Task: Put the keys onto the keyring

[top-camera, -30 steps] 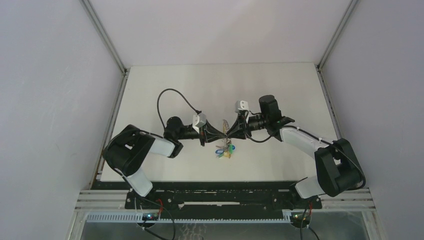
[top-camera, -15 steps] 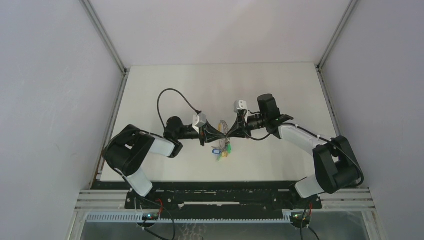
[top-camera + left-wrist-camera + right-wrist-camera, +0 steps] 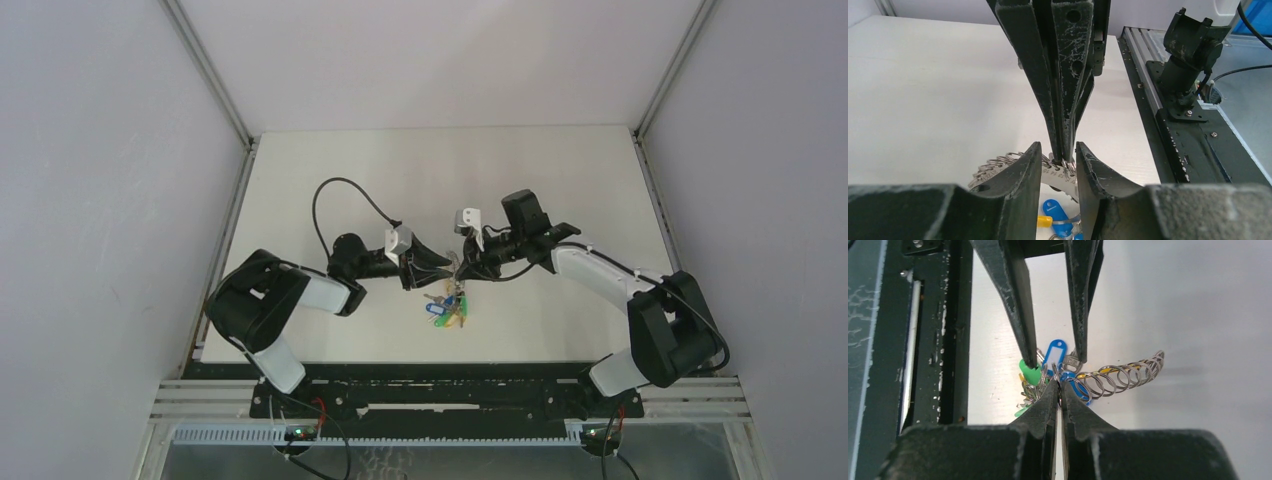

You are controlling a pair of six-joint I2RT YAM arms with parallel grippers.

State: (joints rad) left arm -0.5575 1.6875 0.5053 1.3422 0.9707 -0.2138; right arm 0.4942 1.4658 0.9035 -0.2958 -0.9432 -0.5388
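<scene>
Reaching in from the left, the left gripper (image 3: 1058,150) has its two fingers clearly apart, with a gap between them. It grips nothing that I can see. Its fingertips stand on both sides of the bunch, and the blue tag (image 3: 1053,353) shows in the gap between them.

The keyring (image 3: 448,303) is in the middle of the white table (image 3: 350,180), on its near half, just under the place where the two grippers meet. From the top view it is only a small spot of blue, green and yellow. I cannot tell if it rests on the table or hangs a little above it. In the right wrist view a coil of silvery wire loops (image 3: 1122,375) goes off to the right, with some yellow inside it, and a green tag (image 3: 1031,376) is partly hidden behind a finger. A flat silvery piece (image 3: 1057,175) with stamped marks lies between the left fingers; whether it is a key blade I cannot tell. The small black key cannot be made out in the bunch.

From the right, the right gripper (image 3: 1058,386) is closed tight, and its tips pinch a thin wire loop of the keyring.
</scene>
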